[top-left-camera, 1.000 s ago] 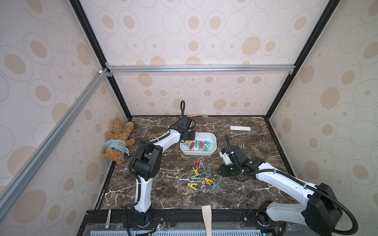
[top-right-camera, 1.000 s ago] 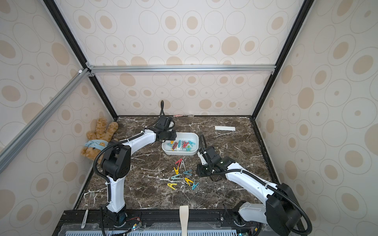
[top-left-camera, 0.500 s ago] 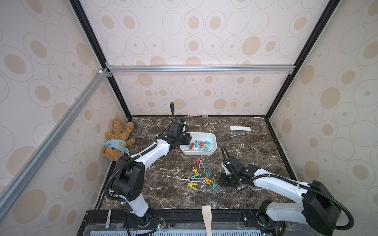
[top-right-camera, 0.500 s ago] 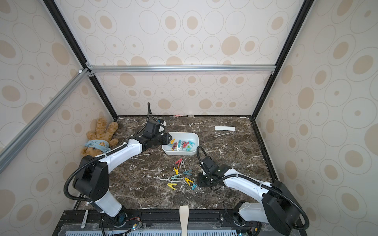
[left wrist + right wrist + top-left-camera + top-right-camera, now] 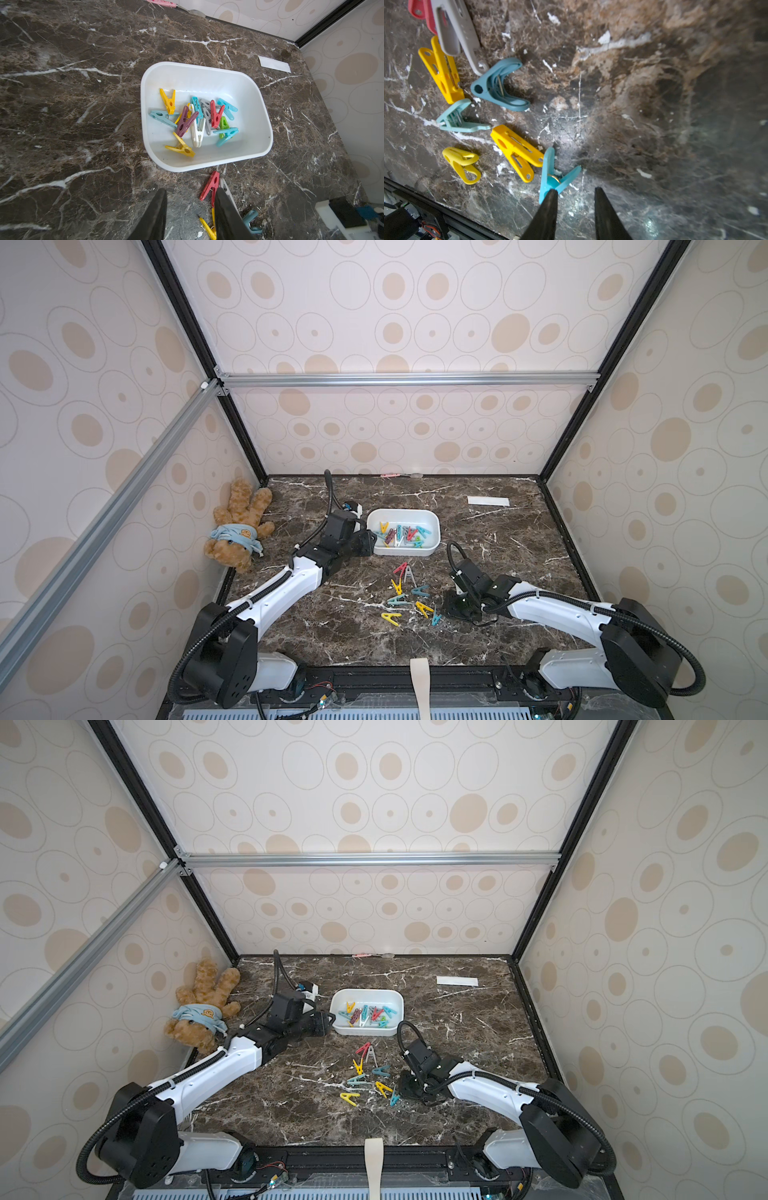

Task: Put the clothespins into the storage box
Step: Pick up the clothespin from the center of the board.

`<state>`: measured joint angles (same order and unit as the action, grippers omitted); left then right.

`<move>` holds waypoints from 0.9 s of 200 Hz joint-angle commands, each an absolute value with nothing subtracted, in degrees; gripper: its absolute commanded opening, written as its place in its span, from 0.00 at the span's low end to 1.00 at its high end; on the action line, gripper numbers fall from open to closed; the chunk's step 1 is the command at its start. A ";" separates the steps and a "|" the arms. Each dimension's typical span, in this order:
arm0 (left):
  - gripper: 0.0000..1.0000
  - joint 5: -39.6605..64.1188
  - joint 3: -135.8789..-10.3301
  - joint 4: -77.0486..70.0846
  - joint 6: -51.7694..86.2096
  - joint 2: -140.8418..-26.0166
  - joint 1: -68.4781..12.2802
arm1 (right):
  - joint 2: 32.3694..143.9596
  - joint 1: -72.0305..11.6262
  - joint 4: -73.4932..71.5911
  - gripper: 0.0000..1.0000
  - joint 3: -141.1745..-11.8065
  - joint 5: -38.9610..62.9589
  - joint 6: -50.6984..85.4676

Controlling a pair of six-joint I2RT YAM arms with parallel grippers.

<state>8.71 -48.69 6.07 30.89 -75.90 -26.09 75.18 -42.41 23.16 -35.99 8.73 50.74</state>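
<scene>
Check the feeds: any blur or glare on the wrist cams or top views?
Right wrist view: blue clothespin sharp, but the table smears soft away from the pegs, with a pale glare patch mid-frame. Left wrist view: sharp throughout, storage box evenly lit, soft shadows. Both top views: even light, no blur.

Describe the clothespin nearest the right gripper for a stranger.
Find the white storage box; loose pegs lie in front of it. At that cluster's edge beside the right gripper lies a bright blue clothespin, more vivid than its yellow and dull teal neighbours.
</scene>
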 commanded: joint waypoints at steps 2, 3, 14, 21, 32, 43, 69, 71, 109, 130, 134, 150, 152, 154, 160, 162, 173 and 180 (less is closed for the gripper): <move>0.39 9.37 -46.63 3.60 32.61 -73.75 -26.19 | 75.96 -42.93 24.27 0.33 -38.01 6.79 52.97; 0.39 9.39 -46.56 3.60 32.61 -73.70 -26.19 | 76.04 -42.86 24.26 0.33 -38.03 6.82 52.94; 0.39 9.55 -45.80 3.56 32.53 -73.11 -26.19 | 76.98 -42.86 24.04 0.33 -38.23 7.39 53.39; 0.39 9.73 -45.33 3.43 32.52 -72.88 -26.19 | 77.54 -42.83 23.55 0.33 -38.15 7.92 53.58; 0.39 10.18 -44.83 3.18 32.30 -72.65 -26.24 | 78.19 -42.95 22.77 0.34 -37.90 8.34 54.05; 0.39 10.41 -44.48 3.21 32.09 -72.52 -26.19 | 78.78 -42.94 22.57 0.34 -37.88 8.27 54.27; 0.39 10.76 -44.25 3.18 31.82 -72.08 -26.18 | 79.76 -42.90 22.65 0.34 -37.88 7.95 54.05; 0.39 10.84 -44.22 3.17 31.82 -72.01 -26.19 | 79.84 -42.89 22.60 0.34 -37.88 7.99 54.07; 0.39 10.86 -43.83 3.01 31.47 -71.79 -26.19 | 82.03 -42.97 20.83 0.33 -37.88 9.01 54.31; 0.39 10.82 -43.29 3.16 31.38 -71.57 -26.20 | 82.69 -42.98 20.48 0.32 -37.89 9.14 54.23; 0.39 10.75 -43.21 3.16 31.29 -71.56 -26.14 | 82.70 -42.97 20.48 0.32 -37.88 9.14 54.16; 0.39 10.55 -42.94 3.33 31.20 -71.35 -26.10 | 82.81 -42.97 20.50 0.28 -37.80 9.10 54.05; 0.39 10.55 -42.90 3.34 31.20 -71.36 -26.10 | 82.82 -42.93 20.48 0.27 -37.79 9.13 53.99; 0.39 10.48 -42.89 3.34 31.20 -71.23 -26.10 | 82.87 -42.90 20.50 0.27 -37.79 9.14 53.97; 0.39 10.39 -42.93 3.50 31.12 -71.26 -26.06 | 82.93 -42.95 20.61 0.25 -37.79 9.22 53.90; 0.39 10.33 -42.90 3.56 31.11 -71.23 -26.09 | 82.96 -42.95 20.64 0.24 -37.75 9.29 53.90; 0.39 10.20 -42.98 3.77 31.03 -71.09 -26.10 | 82.84 -42.90 20.94 0.19 -37.71 9.36 53.71; 0.39 10.01 -42.98 3.91 30.96 -70.97 -26.10 | 82.73 -42.96 21.21 0.18 -37.71 9.28 53.53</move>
